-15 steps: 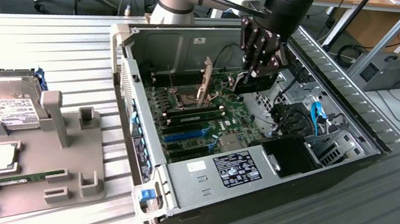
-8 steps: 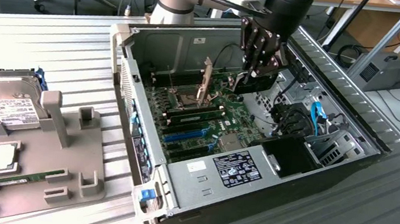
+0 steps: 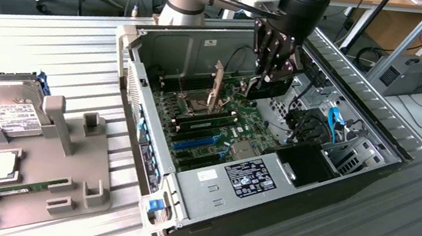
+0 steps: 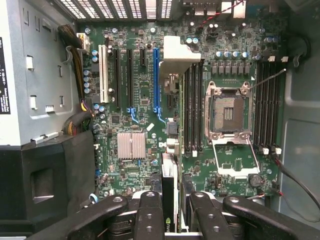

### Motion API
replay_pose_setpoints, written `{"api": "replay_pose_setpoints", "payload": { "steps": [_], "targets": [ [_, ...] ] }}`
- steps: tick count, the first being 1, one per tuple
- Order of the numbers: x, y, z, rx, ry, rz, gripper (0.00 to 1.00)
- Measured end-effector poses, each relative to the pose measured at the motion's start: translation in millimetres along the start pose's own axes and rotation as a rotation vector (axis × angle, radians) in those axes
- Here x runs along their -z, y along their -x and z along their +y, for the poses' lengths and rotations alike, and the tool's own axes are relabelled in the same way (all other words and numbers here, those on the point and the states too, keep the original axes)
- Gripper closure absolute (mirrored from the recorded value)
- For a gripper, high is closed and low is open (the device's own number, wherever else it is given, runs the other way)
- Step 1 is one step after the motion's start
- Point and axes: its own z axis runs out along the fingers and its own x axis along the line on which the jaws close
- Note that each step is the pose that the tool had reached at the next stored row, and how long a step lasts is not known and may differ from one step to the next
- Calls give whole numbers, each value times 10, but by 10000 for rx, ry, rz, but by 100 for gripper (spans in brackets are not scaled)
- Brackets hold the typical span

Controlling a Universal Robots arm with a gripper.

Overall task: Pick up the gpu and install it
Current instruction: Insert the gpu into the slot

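The gpu shows edge-on as a thin black card with a green logo, clamped between my black fingers. My gripper is shut on it and hangs over the motherboard, roughly in line with the long blue slot. In the exterior view my gripper reaches down into the open PC case, near its back wall, with the gpu dark below the fingers, above the board. Whether the card's lower edge touches the board is hidden.
Around the card stand an open CPU socket, RAM slots, a small silver heatsink and a grey power supply. On the exterior view's left a grey holder carries a hard drive, a CPU and a green RAM stick.
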Motion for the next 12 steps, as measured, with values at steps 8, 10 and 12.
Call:
{"api": "replay_pose_setpoints", "payload": {
  "steps": [8,10,12],
  "targets": [
    [-2,-14,19,1,0,1,74],
    [-3,-23,21,1,0,1,74],
    [-4,-31,25,0,0,0,74]
  ]
}}
